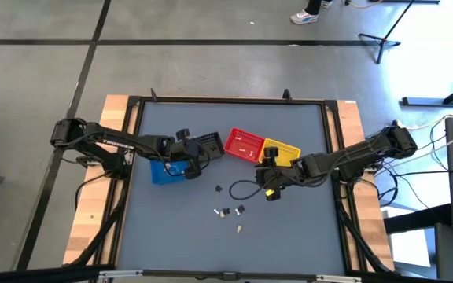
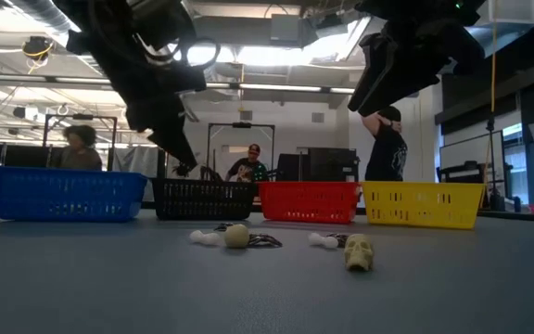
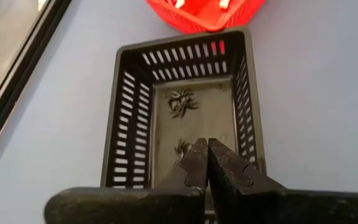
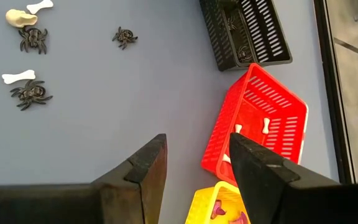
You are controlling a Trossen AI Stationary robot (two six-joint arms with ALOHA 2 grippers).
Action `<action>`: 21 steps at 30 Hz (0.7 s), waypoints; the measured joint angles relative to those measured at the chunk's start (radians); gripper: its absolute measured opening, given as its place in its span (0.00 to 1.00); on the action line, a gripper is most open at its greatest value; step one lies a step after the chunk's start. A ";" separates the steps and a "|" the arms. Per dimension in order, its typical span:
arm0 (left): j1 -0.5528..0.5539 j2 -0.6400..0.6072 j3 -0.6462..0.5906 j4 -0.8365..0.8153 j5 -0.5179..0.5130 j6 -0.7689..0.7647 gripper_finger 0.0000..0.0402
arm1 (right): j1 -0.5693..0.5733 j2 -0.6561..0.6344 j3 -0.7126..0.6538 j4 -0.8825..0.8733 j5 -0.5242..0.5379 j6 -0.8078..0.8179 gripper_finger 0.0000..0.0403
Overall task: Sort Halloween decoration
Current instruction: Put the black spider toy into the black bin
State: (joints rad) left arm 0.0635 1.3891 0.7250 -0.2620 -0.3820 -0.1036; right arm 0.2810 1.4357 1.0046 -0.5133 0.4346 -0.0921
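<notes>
Tiny trinkets lie loose on the grey table: dark spiders [image 4: 31,94] [image 4: 124,37], white bones [image 4: 17,77] and two cream skulls [image 2: 360,252]; in the high view they cluster near the table's middle [image 1: 228,211]. My left gripper [image 3: 207,149] is shut and hangs over the black basket [image 3: 114,124], whose floor carries two dark spiders [image 3: 182,101] [image 3: 180,149]. My right gripper [image 4: 194,152] is open above bare table beside the red basket [image 4: 272,106], which holds white bones [image 4: 265,124]. It stands near the yellow basket [image 1: 283,152] in the high view.
Four small baskets stand in a row across the table's far half: blue [image 2: 63,193], black [image 2: 202,199], red [image 2: 309,201], yellow [image 2: 423,204]. The table's raised dark frame [image 1: 132,157] runs around the mat. People are in the room behind.
</notes>
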 joint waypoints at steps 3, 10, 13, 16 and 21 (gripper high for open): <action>0.000 0.000 0.000 0.021 0.000 -0.001 0.00 | 0.000 0.000 0.000 0.000 0.000 0.000 0.43; 0.000 0.000 0.000 0.085 0.001 -0.003 0.00 | 0.000 0.000 0.000 0.005 0.000 0.000 0.43; 0.000 0.000 0.000 0.094 0.002 -0.003 0.00 | 0.000 0.000 0.000 0.005 0.000 0.000 0.43; 0.000 0.000 0.000 0.095 0.002 -0.016 0.00 | 0.000 0.000 0.000 0.005 0.000 0.000 0.43; 0.000 0.000 0.000 0.095 0.000 -0.051 0.01 | 0.000 0.000 0.000 0.008 -0.001 0.000 0.43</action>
State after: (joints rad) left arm 0.0635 1.3891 0.7250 -0.1673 -0.3824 -0.1551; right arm 0.2810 1.4357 1.0046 -0.5051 0.4339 -0.0920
